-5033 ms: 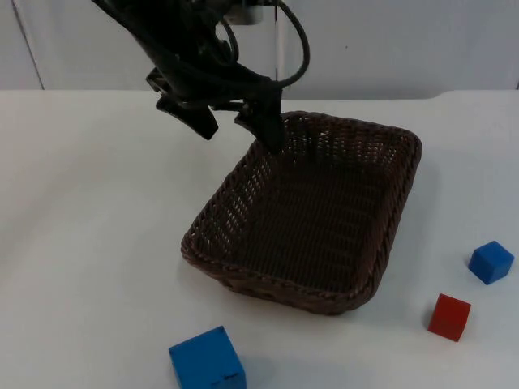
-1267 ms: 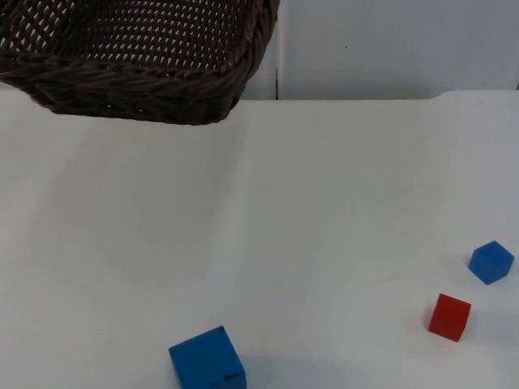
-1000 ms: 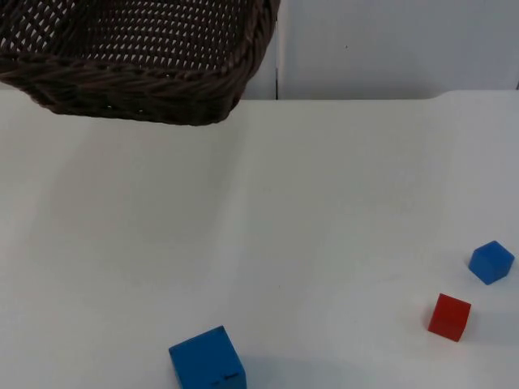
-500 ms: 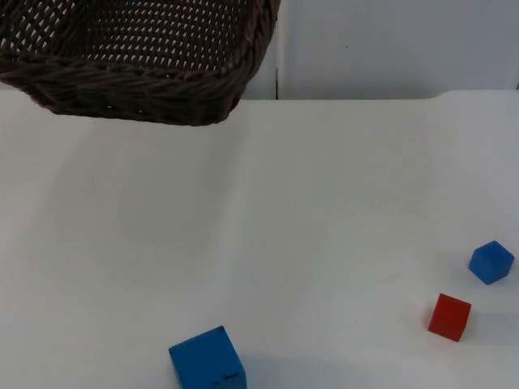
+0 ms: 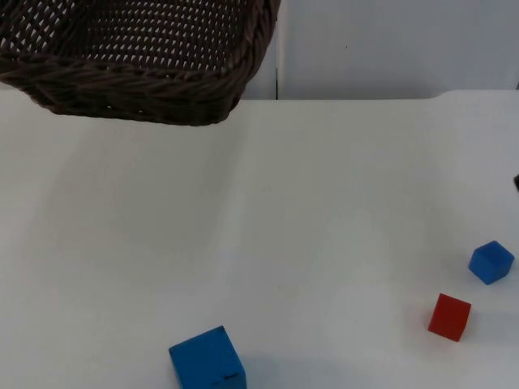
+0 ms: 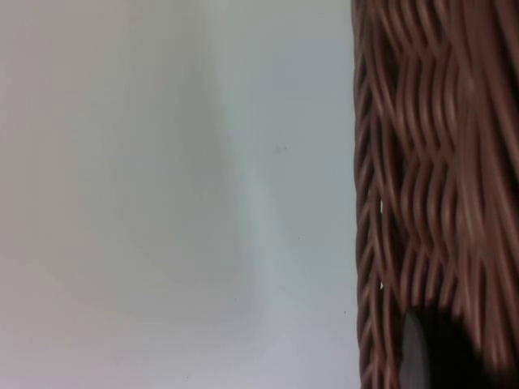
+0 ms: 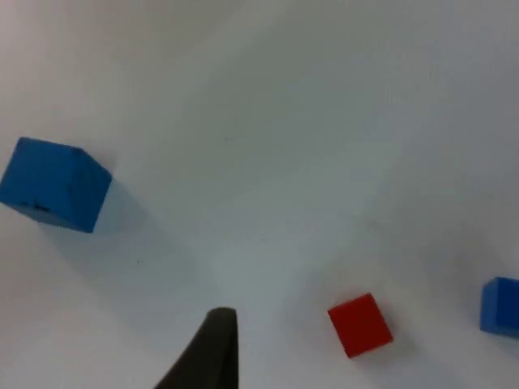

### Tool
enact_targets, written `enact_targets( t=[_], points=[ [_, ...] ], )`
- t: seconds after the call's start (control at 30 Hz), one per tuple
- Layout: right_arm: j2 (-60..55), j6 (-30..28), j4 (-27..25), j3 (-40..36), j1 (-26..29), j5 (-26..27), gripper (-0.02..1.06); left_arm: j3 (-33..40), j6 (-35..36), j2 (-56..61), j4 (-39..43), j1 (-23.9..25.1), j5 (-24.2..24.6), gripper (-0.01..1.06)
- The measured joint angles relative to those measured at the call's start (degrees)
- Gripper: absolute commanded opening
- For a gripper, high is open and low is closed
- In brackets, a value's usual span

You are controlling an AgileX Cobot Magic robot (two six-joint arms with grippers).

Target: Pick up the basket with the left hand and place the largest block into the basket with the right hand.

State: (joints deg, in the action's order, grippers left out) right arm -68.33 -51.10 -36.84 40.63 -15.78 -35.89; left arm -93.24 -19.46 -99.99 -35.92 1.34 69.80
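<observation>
Meanwhile, basket (image 5: 138,61) held aloft, clamped in left gripper (image 6: 430,356). Right gripper (image 7: 212,348) above table (image 5: 324,203); opening impossible to tell. Largest blue block (image 5: 208,361) near front edge, well apart from red block (image 5: 449,316). Recommended: centred descent, fingers squared to block faces.

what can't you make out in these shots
- Basket: top view's upper edge cuts it off; left gripper's hold not visible.
- Left wrist view: one fingertip against the wicker, blurred.
- Right gripper: one fingertip over the table; the other not visible.
- Large blue block: partly cropped.
</observation>
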Motion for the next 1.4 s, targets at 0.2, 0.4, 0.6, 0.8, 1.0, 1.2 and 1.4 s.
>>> enact_targets(
  t=[0.2, 0.4, 0.6, 0.8, 1.0, 1.2, 1.4],
  points=[
    [-6.0, -0.3, 0.4, 0.0, -12.3, 6.2, 1.0, 0.0, 0.0, 0.0, 0.0, 0.0, 0.0, 0.0],
    [-15.4, -0.5, 0.5, 0.1, -22.5, 15.1, 1.0, 0.0, 0.0, 0.0, 0.0, 0.0, 0.0, 0.0],
    [-24.1, -0.5, -0.1, 0.1, -27.3, 22.1, 1.0, 0.0, 0.0, 0.0, 0.0, 0.0, 0.0, 0.0],
    [-31.7, -0.5, -0.9, 0.1, -30.4, 32.3, 1.0, 0.0, 0.0, 0.0, 0.0, 0.0, 0.0, 0.0],
    [-35.1, -0.5, -0.9, 0.1, -34.0, 39.8, 1.0, 0.0, 0.0, 0.0, 0.0, 0.0, 0.0, 0.0],
    [-35.4, -0.1, -0.9, 0.1, -35.3, 40.4, 1.0, 0.0, 0.0, 0.0, 0.4, 0.0, 0.0, 0.0],
    [-35.4, 0.0, 4.1, 0.6, -35.5, 36.6, 1.0, 0.0, 0.0, 0.0, 0.4, 0.0, 0.0, 0.0]
  ],
)
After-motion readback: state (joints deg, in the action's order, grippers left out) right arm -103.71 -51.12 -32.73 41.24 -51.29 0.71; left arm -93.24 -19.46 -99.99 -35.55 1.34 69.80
